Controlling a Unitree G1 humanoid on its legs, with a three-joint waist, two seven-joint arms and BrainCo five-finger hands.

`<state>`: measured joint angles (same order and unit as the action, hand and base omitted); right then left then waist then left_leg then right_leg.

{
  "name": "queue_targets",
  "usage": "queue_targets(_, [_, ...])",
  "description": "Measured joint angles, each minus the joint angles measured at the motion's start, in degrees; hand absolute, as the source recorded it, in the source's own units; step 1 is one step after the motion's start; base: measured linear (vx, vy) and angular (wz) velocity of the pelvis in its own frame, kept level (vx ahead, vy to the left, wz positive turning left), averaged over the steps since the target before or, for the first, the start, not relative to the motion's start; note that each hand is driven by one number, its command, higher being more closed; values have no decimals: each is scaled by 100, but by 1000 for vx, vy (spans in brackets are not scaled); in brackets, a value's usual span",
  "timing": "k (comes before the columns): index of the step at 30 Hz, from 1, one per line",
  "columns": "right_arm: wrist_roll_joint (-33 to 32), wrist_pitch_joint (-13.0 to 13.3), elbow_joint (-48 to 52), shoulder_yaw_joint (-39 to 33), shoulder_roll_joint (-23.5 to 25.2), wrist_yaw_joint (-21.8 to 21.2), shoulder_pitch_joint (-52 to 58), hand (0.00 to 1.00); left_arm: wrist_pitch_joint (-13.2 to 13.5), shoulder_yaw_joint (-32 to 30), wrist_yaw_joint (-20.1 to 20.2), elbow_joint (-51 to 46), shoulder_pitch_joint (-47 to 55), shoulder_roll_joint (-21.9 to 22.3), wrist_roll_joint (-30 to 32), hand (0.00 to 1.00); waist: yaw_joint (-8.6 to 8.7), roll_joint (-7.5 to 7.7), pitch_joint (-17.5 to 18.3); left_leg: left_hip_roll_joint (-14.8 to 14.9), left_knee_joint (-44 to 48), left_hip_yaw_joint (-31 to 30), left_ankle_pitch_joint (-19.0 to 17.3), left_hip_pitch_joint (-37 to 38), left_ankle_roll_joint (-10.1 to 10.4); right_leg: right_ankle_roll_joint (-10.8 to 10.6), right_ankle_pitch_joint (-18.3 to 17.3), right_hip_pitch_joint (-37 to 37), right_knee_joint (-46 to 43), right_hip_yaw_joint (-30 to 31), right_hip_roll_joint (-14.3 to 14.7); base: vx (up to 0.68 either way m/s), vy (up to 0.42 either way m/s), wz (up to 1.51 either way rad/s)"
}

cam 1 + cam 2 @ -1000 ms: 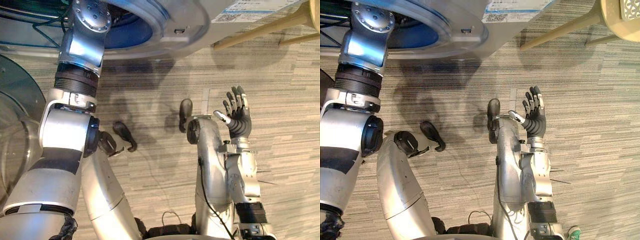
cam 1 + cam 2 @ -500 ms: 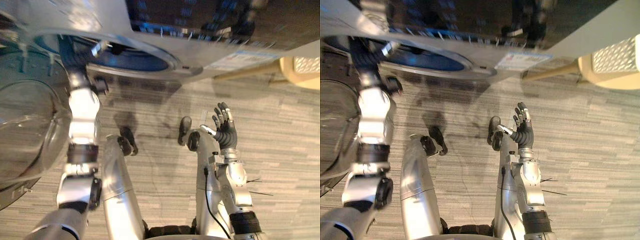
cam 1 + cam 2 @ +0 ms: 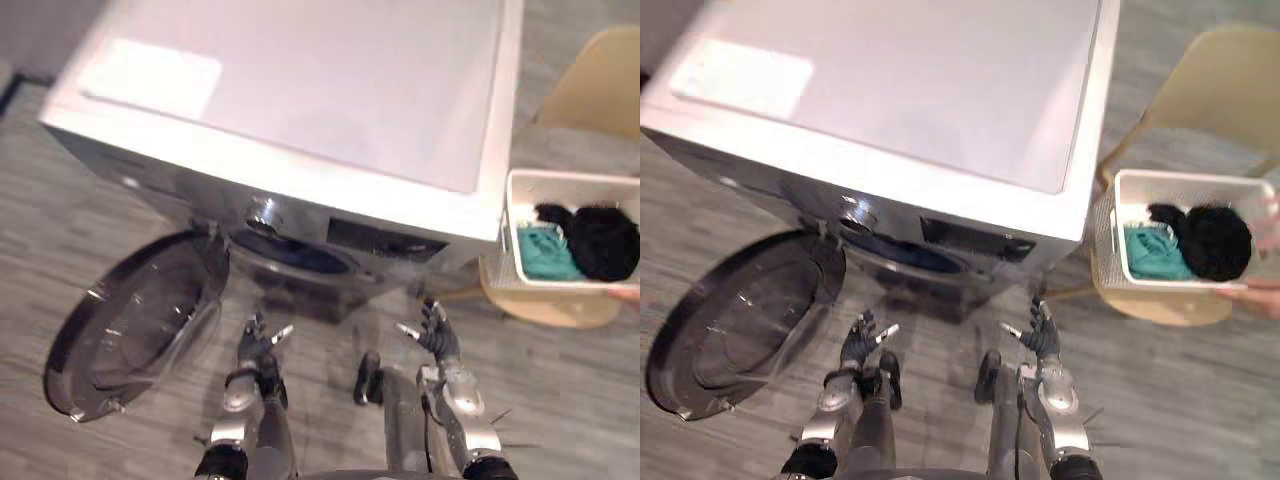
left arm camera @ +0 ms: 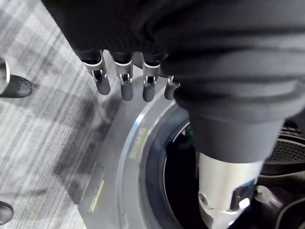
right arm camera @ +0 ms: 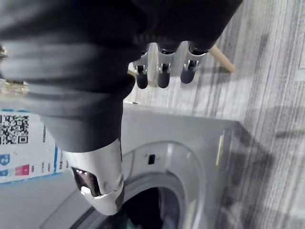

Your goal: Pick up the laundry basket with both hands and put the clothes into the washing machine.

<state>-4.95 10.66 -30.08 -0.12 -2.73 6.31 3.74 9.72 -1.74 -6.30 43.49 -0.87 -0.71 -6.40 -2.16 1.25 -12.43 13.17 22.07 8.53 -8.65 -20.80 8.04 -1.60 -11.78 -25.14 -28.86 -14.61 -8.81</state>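
We hold left robot hand (image 3: 258, 338) and right robot hand (image 3: 432, 335) spread, empty, before the white washing machine (image 3: 300, 90); white plastic laundry basket (image 3: 1180, 180) of teal and black clothes (image 3: 1155, 252) on beige chair (image 3: 590, 80), rightward

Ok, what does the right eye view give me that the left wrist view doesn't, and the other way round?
The right eye view adds the white laundry basket over a tan chair, a teal cloth and a black cloth inside it, a person's hand at its corner, the door swung open, and the right hand, open. The left wrist view adds a close look at the grey ring around the dark drum. Both share the washing machine, the left hand, open and empty, and the striped floor.
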Motion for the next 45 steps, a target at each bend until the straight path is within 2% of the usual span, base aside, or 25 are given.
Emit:
queue_targets(3, [154,-59,-906,-54,-35,-9,-68,0,-45,-5,126,615,107,-16,381,0,6,-217,363,-132,-1086,117,431,757,-13,-79,383,672,959,-55,140,153,40,1])
queue_targets(6, [234,-128,-1549,-71,-102,-26,-171,0,-71,-8,137,940,216,-71,713,0,47,-383,480,-170,-1783,237,677,1410,-25,-154,798,1356,1858,-26,310,108,67,-14])
queue_targets(8, [247,-166,-1716,-126,-105,-34,-164,0,-77,-6,150,1065,301,-131,880,0,128,-387,529,-202,-1898,258,687,1671,-30,-200,959,1718,2233,0,363,63,64,-8])
queue_targets(11, [290,-213,-1931,-231,-118,-38,-92,0,-83,0,246,1135,371,-239,993,0,144,-327,714,-291,-2002,299,687,1945,-31,-257,1170,2125,2716,63,393,60,56,-8])
queue_targets(15, [285,-217,-2184,-227,-109,-81,-33,0,-81,27,249,1247,377,-310,1112,0,154,-295,750,-340,-2011,305,687,2160,-31,-264,1344,2471,3050,86,395,3,25,-1])
queue_targets(18, [281,-215,-2358,-232,-121,-110,-32,0,-82,162,248,1312,401,-329,1114,0,148,-280,745,-334,-1905,282,672,2120,-45,-242,1405,2421,3062,209,415,-66,0,-15])
queue_targets(21, [275,-217,-2417,-235,-231,-102,-100,0,-81,245,249,1329,461,-222,1113,0,135,-304,709,-407,-1520,-640,441,1785,-81,-287,1512,2132,3060,507,415,-114,-18,-51])
queue_targets(22, [272,-216,-2413,-252,-316,-101,-112,0,-82,353,249,1335,475,-176,1113,0,135,-393,696,-403,-1518,-845,193,1779,-81,-304,1545,2023,3075,660,472,-126,52,-61])
queue_targets(27, [221,-224,-2404,-459,-286,-100,-129,0,-79,455,248,1338,357,-309,1287,0,150,-187,581,-555,-1249,-92,-129,1737,-177,-451,1651,1566,3137,1761,465,-104,91,-89])
queue_targets(29, [146,-226,-2355,-456,-264,-100,-140,0,-80,461,248,1343,337,-350,1345,0,158,-148,534,-558,-1050,220,-290,1658,-203,-453,1652,1323,3102,2138,528,-14,75,-136])
queue_targets(30, [88,-228,-2345,-453,-244,-97,-220,0,-81,499,247,1358,280,-380,1362,0,162,-114,467,-515,-899,607,-384,1624,-212,-394,1680,1130,3064,2264,562,19,52,-142])
queue_targets(31, [80,-228,-2345,-454,-236,-97,-233,0,-81,547,246,1399,238,-395,1367,0,162,-112,446,-486,-868,769,-392,1631,-247,-303,1690,1070,3065,2154,552,18,44,-155])
queue_targets(33, [-28,-234,-2367,-454,-219,-98,-389,0,-127,644,244,1537,57,-410,1381,0,197,-295,306,-147,-783,1402,-404,1739,-275,272,1497,771,2632,831,425,87,-40,-142])
queue_targets(34, [-84,-237,-2369,-453,-209,-98,-389,0,-176,645,241,1537,-5,-459,1386,0,227,-257,279,-64,-816,1726,-404,1919,-257,524,1354,646,2025,-321,270,158,-63,-170])
queue_targets(35, [-126,-235,-2377,-452,-205,-90,-340,0,-204,641,241,1538,-12,-525,1394,0,238,-191,302,-108,-794,2022,-462,2152,-163,853,1527,695,1657,-1306,143,203,-38,-191])
queue_targets(36, [-133,-233,-2388,-443,-232,-76,-381,0,-211,604,235,1541,-28,-525,1396,0,238,-208,289,-76,-732,2175,-472,2271,-145,882,1601,683,1561,-1627,183,149,-85,-202])
queue_targets(37, [-144,-203,-2376,-418,-243,-28,-382,0,-221,574,235,1551,-49,-516,1393,0,303,-214,267,-58,-577,2290,-430,2326,-180,1047,1705,681,1556,-2051,241,118,-138,-216])
queue_targets(38, [-145,-205,-2389,-390,-268,-3,-404,0,-197,579,236,1539,-103,-513,1393,0,329,-197,263,-146,-741,2433,-481,2514,-320,1169,1784,679,1672,-2220,371,20,-127,-203])
queue_targets(39, [-142,-223,-2398,-381,-314,6,-424,0,-189,580,238,1529,-150,-496,1393,0,358,-227,261,-194,-1002,2563,-499,2643,-384,1136,1712,672,1755,-2224,498,-9,-119,-193])
queue_targets(40, [-139,-232,-2365,-378,-408,16,-419,0,-170,564,239,1503,-150,-474,1391,0,432,-433,312,-48,-1064,3030,-844,2841,-151,1086,820,559,1312,-2440,471,43,-122,-180])
queue_targets(41, [-137,-263,-2453,-323,-494,20,-459,0,-158,559,231,1504,-179,-422,1386,0,447,-399,299,54,-706,3536,-1161,2958,-3,1419,40,147,-179,-2221,180,98,-149,-162])
queue_targets(42, [-116,-275,-2476,-270,-582,2,-445,0,-168,568,238,1552,-130,-321,1372,0,503,-455,331,247,-300,3710,-1337,3064,165,1319,-218,94,-779,-2069,134,260,-125,-141])
queue_targets(43, [-115,-299,-2508,-173,-557,8,-396,0,-168,583,251,1550,-74,-309,1371,0,518,-371,283,438,764,3736,-1428,2966,16,795,-540,342,-668,-1757,140,290,-154,-155])
queue_targets(44, [-114,-323,-2572,-87,-610,1,-464,0,-173,565,244,1540,-9,-222,1353,0,415,-587,151,1108,2267,3311,-1185,2600,-878,816,-477,551,-395,-1382,660,323,-153,-173])
queue_targets(45, [-112,-325,-2629,3,-614,0,-579,0,-171,567,252,1534,75,-176,1347,0,375,-647,99,1275,3015,2828,-1217,2271,-905,876,-354,714,-112,-1151,956,272,-167,-195])
